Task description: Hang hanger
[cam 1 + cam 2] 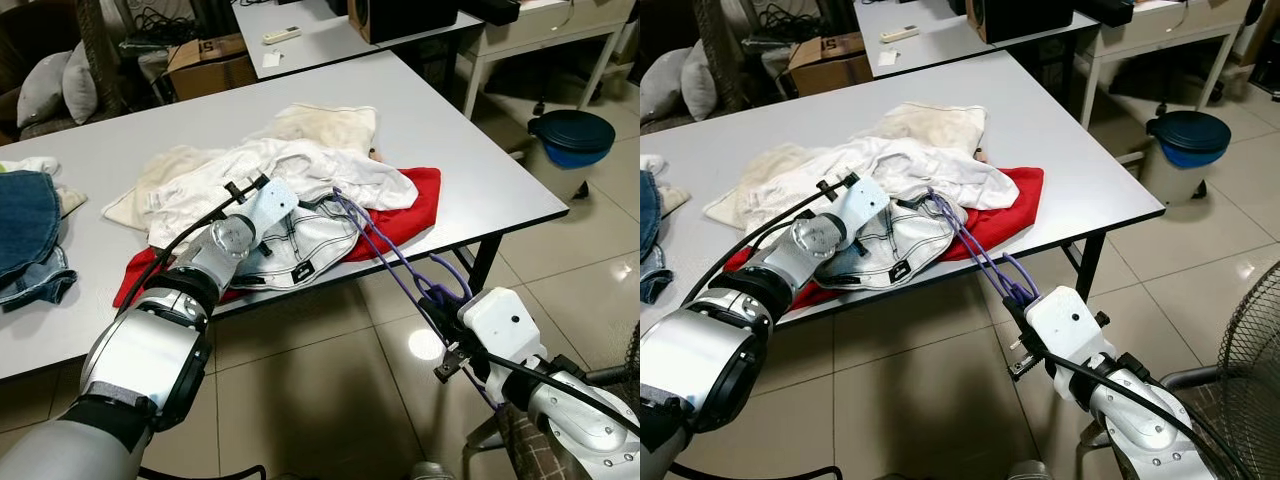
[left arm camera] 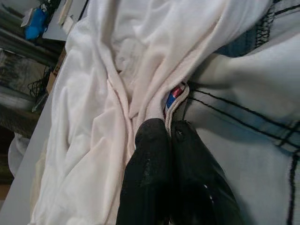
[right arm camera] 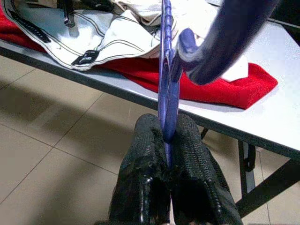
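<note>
The thin purple plastic hanger (image 1: pixel 385 245) ran in a long slant from my right gripper (image 3: pixel 168 140), which hung off the near edge of the white rectangular table (image 1: pixel 470 150), up and back onto the tabletop, where its far end was buried in the white shirt with black stitching (image 1: pixel 300 240). So the hanger's long axis pointed from my right gripper straight toward that shirt, and its hook end curled close beside my right gripper, over the tiled floor (image 1: pixel 300 400). My right gripper was the nearer one to the hook; its two black fingers were pinched tight on the hanger's flat purple bar.

My left gripper (image 2: pixel 169 129) sat on the table, at the shirt's near-left side, just across the garment from where the hanger entered it. Its fingers (image 2: pixel 150 154) were pressed together on a fold of white cloth at what looked like the collar, a small red and blue label showing just beyond the tips.

The shirt lay over a red cloth (image 1: pixel 410 205), with a rumpled cream-white garment (image 1: pixel 320 125) behind it. I judged the hanger still needed seating inside the shirt before any hanging.
</note>
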Controlling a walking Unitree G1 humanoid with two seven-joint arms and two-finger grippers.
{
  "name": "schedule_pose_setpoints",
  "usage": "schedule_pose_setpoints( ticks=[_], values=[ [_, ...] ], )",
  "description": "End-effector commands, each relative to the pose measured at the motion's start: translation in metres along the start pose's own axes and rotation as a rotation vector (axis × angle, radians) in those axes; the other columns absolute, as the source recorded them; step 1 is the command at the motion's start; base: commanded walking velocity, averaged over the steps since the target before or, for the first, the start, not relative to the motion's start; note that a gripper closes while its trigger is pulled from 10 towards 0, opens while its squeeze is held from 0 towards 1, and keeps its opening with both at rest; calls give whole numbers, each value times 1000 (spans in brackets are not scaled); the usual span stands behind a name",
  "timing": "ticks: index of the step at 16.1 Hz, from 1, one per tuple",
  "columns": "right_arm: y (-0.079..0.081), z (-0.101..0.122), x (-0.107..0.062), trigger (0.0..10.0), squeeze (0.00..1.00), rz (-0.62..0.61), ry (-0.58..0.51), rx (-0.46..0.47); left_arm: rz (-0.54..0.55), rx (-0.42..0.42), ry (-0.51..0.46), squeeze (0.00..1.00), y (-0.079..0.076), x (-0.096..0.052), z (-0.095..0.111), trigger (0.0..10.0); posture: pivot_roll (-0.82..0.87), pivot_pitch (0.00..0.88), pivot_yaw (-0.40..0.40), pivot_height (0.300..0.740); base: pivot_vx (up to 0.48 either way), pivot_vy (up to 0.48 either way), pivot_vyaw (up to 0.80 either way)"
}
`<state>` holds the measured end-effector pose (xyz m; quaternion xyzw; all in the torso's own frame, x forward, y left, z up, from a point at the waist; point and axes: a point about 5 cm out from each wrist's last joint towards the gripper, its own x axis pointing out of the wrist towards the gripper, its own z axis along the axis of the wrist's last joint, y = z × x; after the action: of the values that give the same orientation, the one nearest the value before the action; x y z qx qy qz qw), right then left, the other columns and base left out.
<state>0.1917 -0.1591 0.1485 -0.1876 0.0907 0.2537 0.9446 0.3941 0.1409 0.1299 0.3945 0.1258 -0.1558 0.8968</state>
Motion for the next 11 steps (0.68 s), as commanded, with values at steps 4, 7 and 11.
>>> schedule_pose_setpoints(
  ticks=[4, 7, 11],
  values=[
    [2, 8, -1, 10000, 0, 11, -20, -16, 9, 20, 55, 0, 0, -2, -12, 3647, -287, 96, 193, 740, 0, 0, 0],
    [6, 9, -6, 10000, 0, 31, -11, -15, 43, 18, 91, 0, 3, -4, -22, 3490, -288, 137, 175, 740, 0, 0, 0],
    [7, 9, -6, 10000, 0, 37, -6, -6, 47, -85, 84, 0, 5, -5, -27, 0, -285, 131, 162, 740, 0, 0, 0]
  ],
)
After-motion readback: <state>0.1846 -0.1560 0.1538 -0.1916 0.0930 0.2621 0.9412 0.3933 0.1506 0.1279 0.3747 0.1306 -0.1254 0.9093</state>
